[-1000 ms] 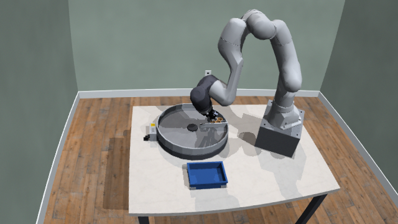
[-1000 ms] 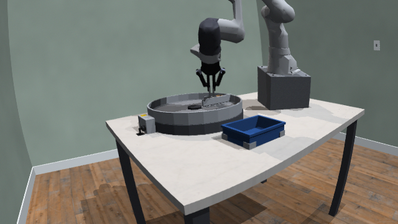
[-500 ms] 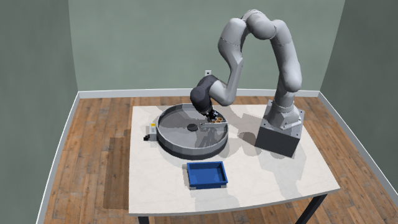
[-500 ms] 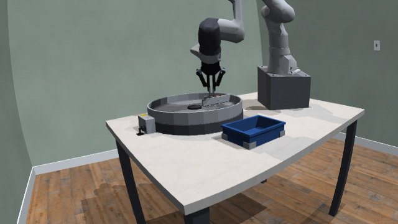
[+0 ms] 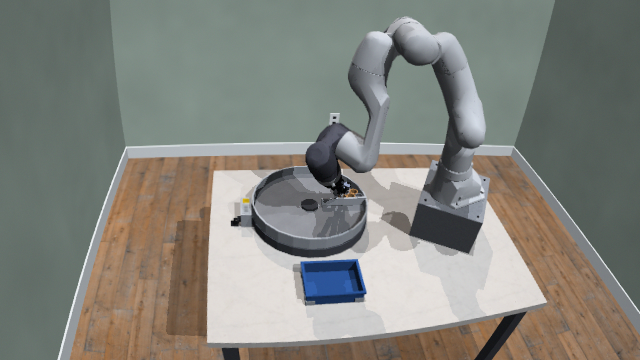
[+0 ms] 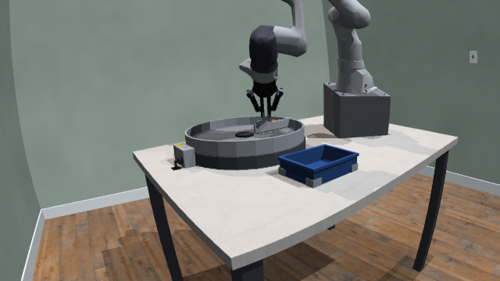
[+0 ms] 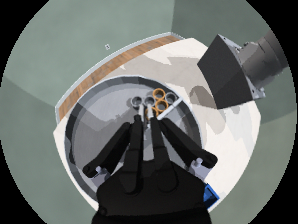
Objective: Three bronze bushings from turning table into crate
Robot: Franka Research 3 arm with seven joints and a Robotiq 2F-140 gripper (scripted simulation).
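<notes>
Jaws: nearly closed, gripping nothing, above bushings (image 7: 154,100)
Bushings: against turntable (image 5: 280,235) rim
Crate (image 5: 333,281): on bench (image 5: 450,295)

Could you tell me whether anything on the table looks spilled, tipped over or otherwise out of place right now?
Nothing stands out. The bushings sit grouped by the guide bar on the turning table, the blue crate stands level and apart from it, and the gripper hangs nearly shut over the bushings.
</notes>
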